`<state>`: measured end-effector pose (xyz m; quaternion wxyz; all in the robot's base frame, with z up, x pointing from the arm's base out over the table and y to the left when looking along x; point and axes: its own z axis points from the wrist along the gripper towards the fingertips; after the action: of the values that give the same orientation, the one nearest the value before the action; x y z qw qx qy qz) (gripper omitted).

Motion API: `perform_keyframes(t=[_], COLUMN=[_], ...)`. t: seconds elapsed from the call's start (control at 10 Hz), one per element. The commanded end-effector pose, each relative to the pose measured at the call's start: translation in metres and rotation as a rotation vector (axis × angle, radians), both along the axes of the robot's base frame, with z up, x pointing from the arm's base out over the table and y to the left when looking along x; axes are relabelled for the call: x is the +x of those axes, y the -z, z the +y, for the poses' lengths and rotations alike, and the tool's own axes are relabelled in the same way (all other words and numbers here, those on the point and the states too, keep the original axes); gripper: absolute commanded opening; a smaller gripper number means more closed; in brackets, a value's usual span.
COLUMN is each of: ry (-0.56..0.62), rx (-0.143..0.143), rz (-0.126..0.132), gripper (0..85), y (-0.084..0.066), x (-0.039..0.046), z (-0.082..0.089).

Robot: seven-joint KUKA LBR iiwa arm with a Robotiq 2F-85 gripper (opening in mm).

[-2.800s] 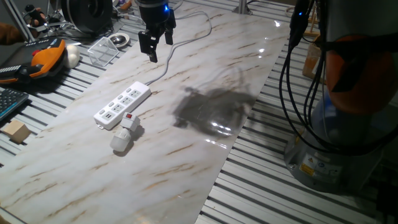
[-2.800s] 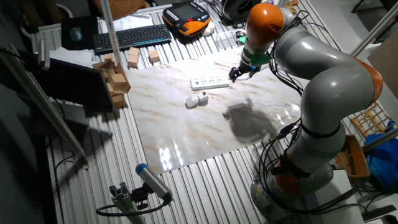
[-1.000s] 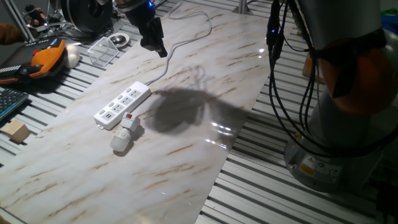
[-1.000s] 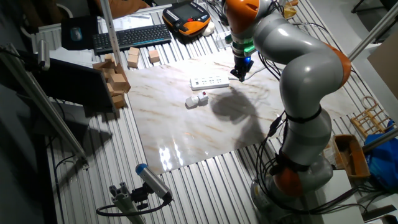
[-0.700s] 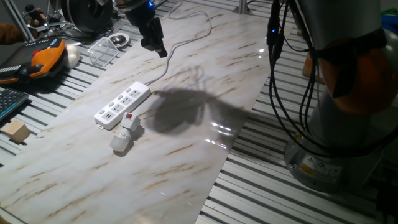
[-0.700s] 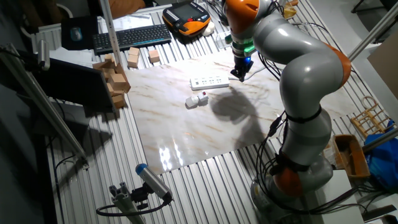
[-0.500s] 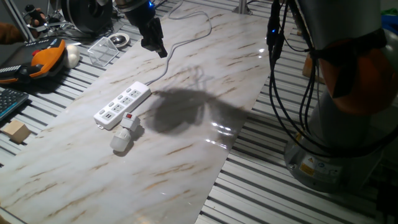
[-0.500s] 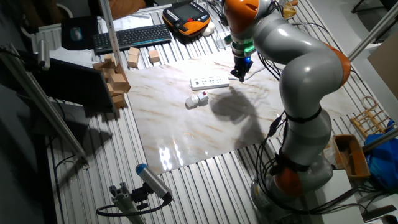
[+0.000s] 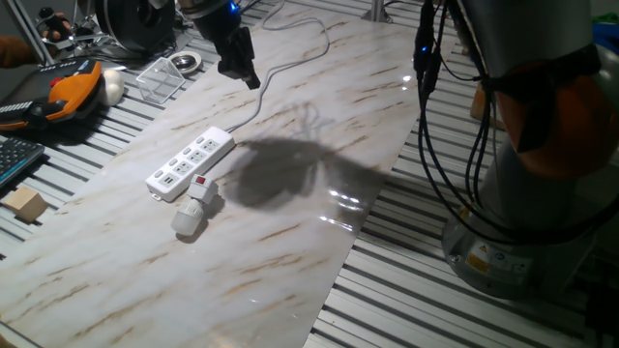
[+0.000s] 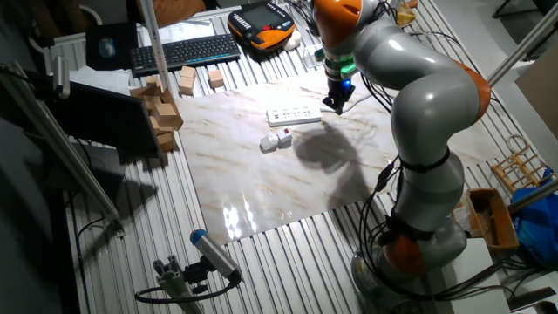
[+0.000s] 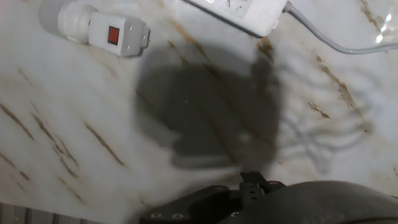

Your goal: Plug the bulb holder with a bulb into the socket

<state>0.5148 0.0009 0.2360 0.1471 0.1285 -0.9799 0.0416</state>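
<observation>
The socket, a long white power strip [image 9: 191,162], lies on the marble table with its grey cord [image 9: 280,60] running to the back. The white bulb holder [image 9: 201,188] with a red switch lies just in front of it, and the frosted bulb [image 9: 186,221] is joined to it. All three also show in the other fixed view: strip [image 10: 294,115], holder [image 10: 279,139]. My gripper [image 9: 244,75] hangs above the cord, past the strip's cord end, apart from everything and empty. The hand view shows the holder [image 11: 115,34], the bulb [image 11: 53,12] and the strip's end [image 11: 242,9] at the top.
An orange pendant [image 9: 68,92], a clear plastic box [image 9: 160,79] and a keyboard [image 9: 14,159] lie left of the table. Wooden blocks [image 10: 161,113] stand beside it. The arm's cables [image 9: 455,145] hang at the right edge.
Since 2.8 s ago the gripper has turned about its axis and the arm has swung across. Over the last second the gripper has closed.
</observation>
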Motion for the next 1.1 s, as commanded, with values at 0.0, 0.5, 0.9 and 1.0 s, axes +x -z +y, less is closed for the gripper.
perform_keyframes(t=[0.0, 0.5, 0.9, 1.0], ry=[0.015, 0.204, 0.273, 0.347], rx=[-0.005, 0.017, 0.115, 0.106], rz=[-0.002, -0.048, -0.115, -0.128], gripper=[0.0, 0.0, 0.0, 0.0], y=[0.0001, 0.0001, 0.0001, 0.0001], x=[-0.0001, -0.0001, -0.0001, -0.0001], z=[0.0001, 0.0001, 0.0001, 0.0001])
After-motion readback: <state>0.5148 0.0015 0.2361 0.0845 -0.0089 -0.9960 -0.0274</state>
